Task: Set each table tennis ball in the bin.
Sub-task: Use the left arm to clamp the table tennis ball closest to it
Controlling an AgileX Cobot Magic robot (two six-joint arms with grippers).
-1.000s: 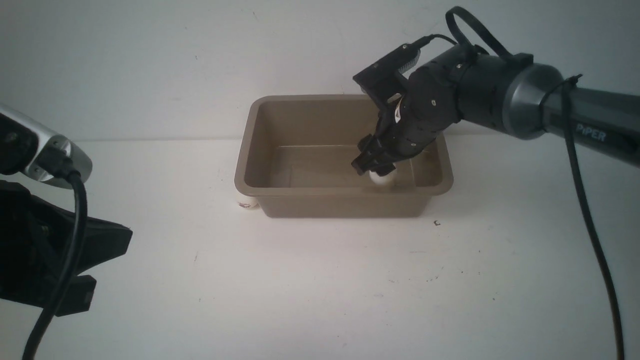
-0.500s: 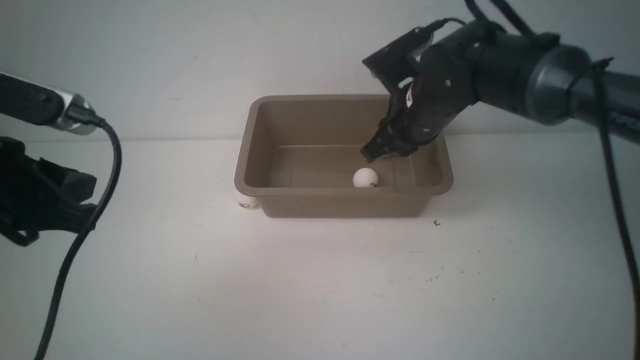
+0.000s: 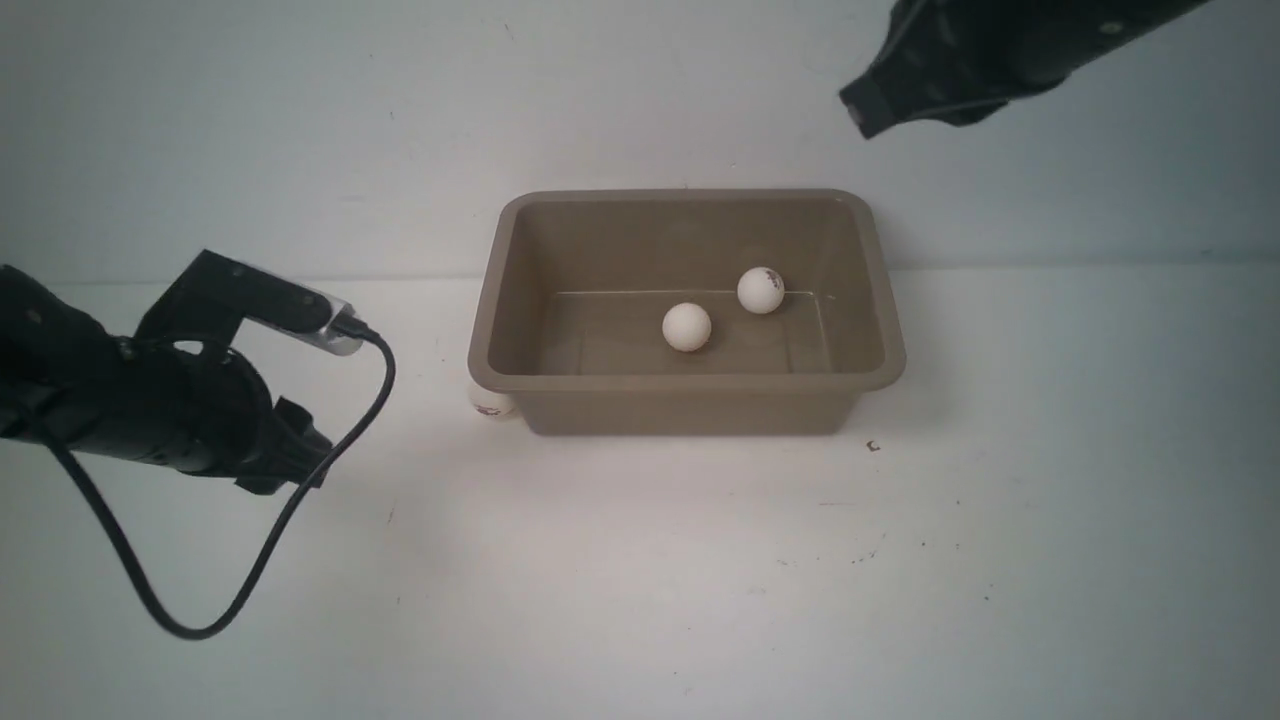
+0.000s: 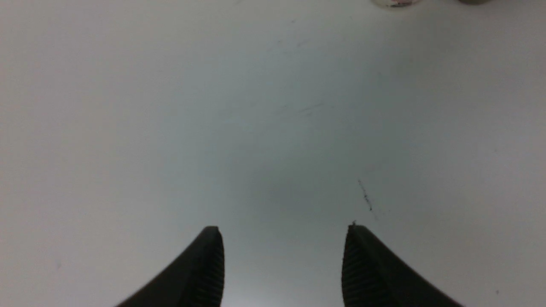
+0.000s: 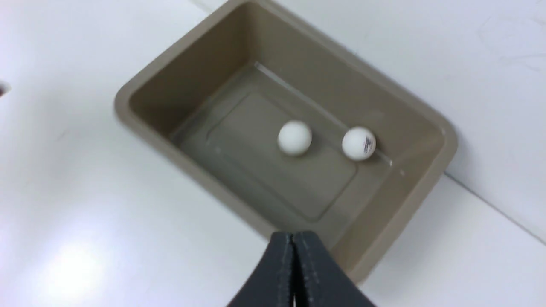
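Observation:
The taupe bin [image 3: 690, 380] stands at the table's middle, against the back wall. Two white table tennis balls lie on its floor, one near the middle [image 3: 687, 327] and one with a dark logo further back [image 3: 761, 290]. A third ball [image 3: 490, 403] rests on the table, touching the bin's front left corner. My right gripper [image 3: 862, 110] hangs high above the bin's back right corner, shut and empty [image 5: 293, 234]; its wrist view shows the bin [image 5: 448, 138] and both balls [image 5: 294, 137] [image 5: 358, 143]. My left gripper [image 3: 303, 458] is low, left of the bin, open and empty [image 4: 281, 230].
The left arm's black cable [image 3: 250, 570] loops down over the table at the front left. In the left wrist view the outer ball [image 4: 394, 2] just shows at the frame's edge. A small dark speck [image 3: 873, 446] lies by the bin's front right corner.
The right gripper let go of a ball in the bin, shut, and rose away to the upper right; that ball rolled left. The left arm swung in toward the bin and its jaws opened.

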